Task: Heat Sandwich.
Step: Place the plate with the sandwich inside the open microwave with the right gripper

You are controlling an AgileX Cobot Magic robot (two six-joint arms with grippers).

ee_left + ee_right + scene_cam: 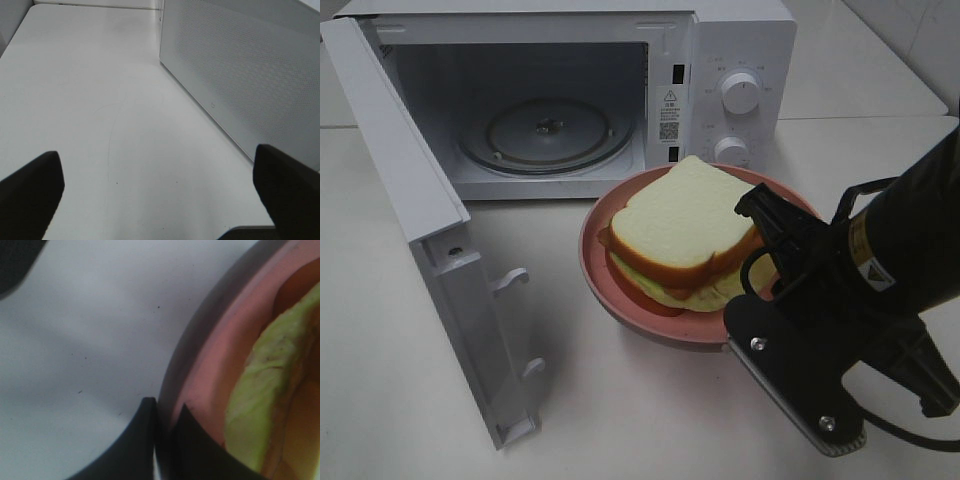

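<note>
Your right end effector (165, 412) was clenched on the rim of the plate (207, 357) carrying the sandwich (685, 225), while your left end effector (157, 172) hung released over the tabletop (100, 100).

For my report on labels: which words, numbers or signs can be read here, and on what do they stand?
No word or number is readable.
The sticker on the microwave front: a warning triangle and a code square; its words too small.
Marks around the upper dial: blurred.
The yellow label on the right arm: too small to read.
</note>
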